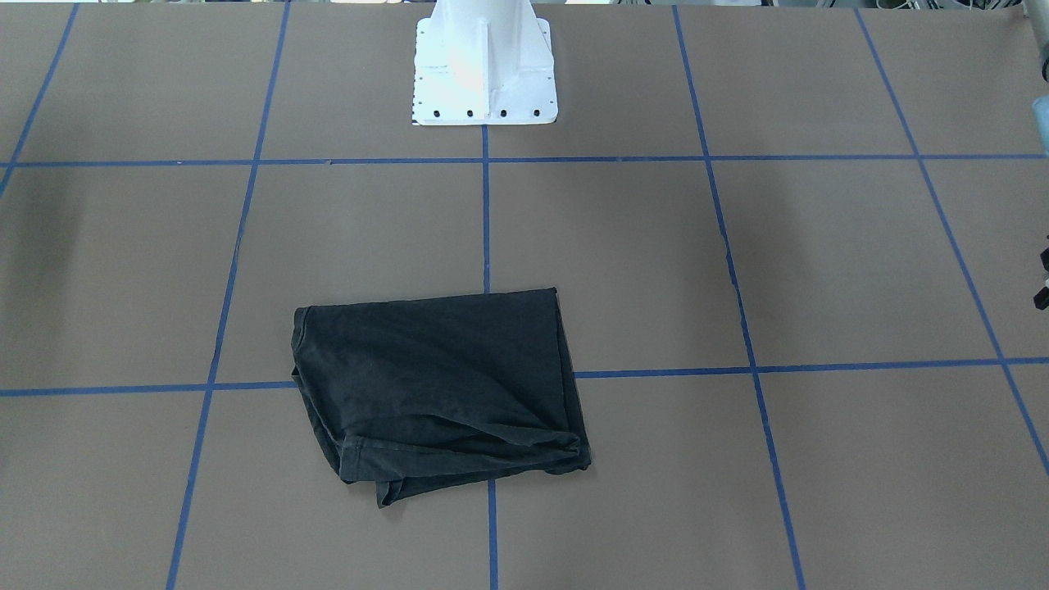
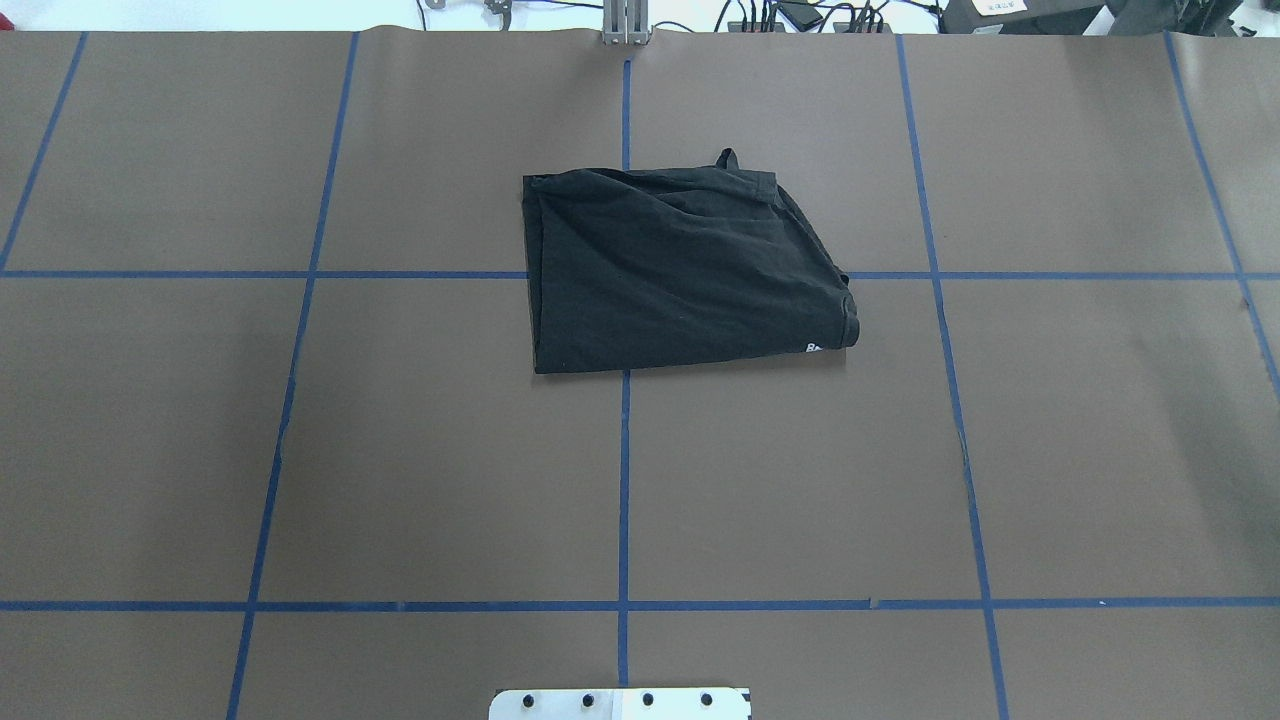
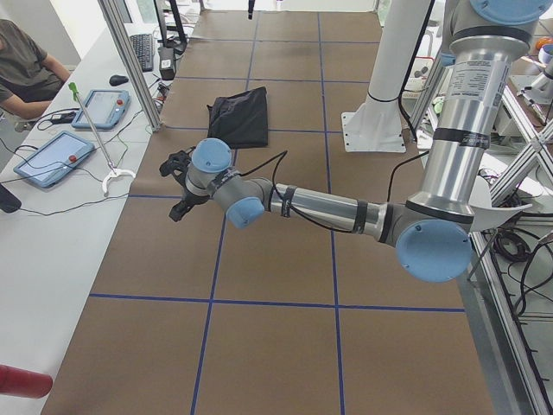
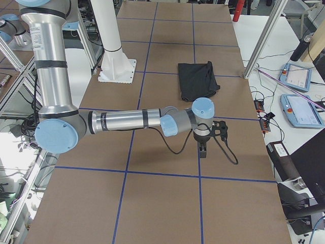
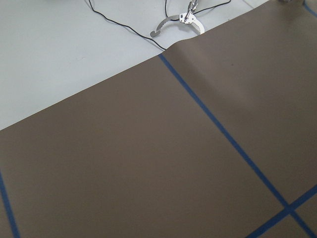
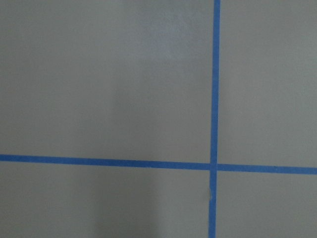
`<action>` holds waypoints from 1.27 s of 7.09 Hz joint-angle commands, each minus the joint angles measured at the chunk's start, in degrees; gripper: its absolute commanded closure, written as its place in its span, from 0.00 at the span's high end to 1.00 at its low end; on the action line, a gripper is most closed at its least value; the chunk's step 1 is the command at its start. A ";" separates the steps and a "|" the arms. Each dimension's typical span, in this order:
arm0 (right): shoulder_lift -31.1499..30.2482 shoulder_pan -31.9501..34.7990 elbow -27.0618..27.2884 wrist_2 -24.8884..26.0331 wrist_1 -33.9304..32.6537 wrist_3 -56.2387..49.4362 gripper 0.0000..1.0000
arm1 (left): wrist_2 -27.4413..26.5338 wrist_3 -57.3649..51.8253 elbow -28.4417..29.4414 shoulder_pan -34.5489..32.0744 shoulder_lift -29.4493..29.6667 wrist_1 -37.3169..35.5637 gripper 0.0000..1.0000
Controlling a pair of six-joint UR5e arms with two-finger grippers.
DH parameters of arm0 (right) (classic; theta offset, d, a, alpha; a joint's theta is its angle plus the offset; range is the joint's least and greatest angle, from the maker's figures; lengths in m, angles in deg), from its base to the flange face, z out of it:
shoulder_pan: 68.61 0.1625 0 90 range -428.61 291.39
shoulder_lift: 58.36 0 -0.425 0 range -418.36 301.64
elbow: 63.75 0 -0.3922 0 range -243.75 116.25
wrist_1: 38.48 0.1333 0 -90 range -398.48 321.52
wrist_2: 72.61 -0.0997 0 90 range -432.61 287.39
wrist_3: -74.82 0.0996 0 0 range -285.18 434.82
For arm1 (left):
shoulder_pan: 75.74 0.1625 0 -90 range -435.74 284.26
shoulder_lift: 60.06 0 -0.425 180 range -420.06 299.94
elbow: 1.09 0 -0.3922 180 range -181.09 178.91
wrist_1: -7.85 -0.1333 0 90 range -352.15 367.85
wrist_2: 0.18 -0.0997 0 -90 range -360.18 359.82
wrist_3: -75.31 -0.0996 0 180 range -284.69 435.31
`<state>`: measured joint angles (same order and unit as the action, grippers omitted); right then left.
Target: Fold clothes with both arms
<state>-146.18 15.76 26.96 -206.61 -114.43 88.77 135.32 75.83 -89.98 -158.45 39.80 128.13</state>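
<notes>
Folded black T-shirt (image 2: pixel 680 270) lies on the desk (image 2: pixel 400 450); left claw (image 3: pixel 180 186) and right claw (image 4: pixel 203 148) hang well away, both wide open.

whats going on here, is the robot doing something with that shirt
A two-armed robot is set up to fold a black T-shirt. At this moment the shirt lies as a folded, roughly rectangular bundle on the brown table, and nothing touches it. The left gripper hangs over bare table toward one end and the right gripper toward the other, each well apart from the shirt. Both are wide open.
</notes>
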 commanded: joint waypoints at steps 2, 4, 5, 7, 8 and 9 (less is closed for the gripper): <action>-3.14 3.52 1.31 -2.85 -0.60 -4.72 1.00 | 3.19 -1.66 -0.77 -1.23 -3.95 -6.28 0.99; -2.53 3.26 1.31 -2.76 -1.47 -4.72 1.00 | 3.54 -1.66 -1.29 -1.93 -4.15 -9.67 0.99; -0.70 3.00 1.40 -2.67 -4.09 -4.72 1.00 | 3.02 -3.05 -2.60 -2.80 -4.06 -13.36 0.99; 1.61 2.91 1.40 -1.97 -9.03 -4.81 1.00 | 2.93 -8.86 -2.70 -3.34 -4.41 -13.93 0.99; 1.43 2.91 1.92 -1.97 -9.03 -4.72 1.00 | 2.84 -8.78 -2.09 -2.99 -4.32 -15.58 0.99; 0.82 2.91 1.93 -1.54 -9.03 -4.63 1.00 | 2.67 -8.78 -2.69 -2.81 -3.80 -17.69 0.99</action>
<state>-144.96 18.68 28.71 -208.54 -123.15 84.04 138.17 67.37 -92.38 -161.48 35.59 112.75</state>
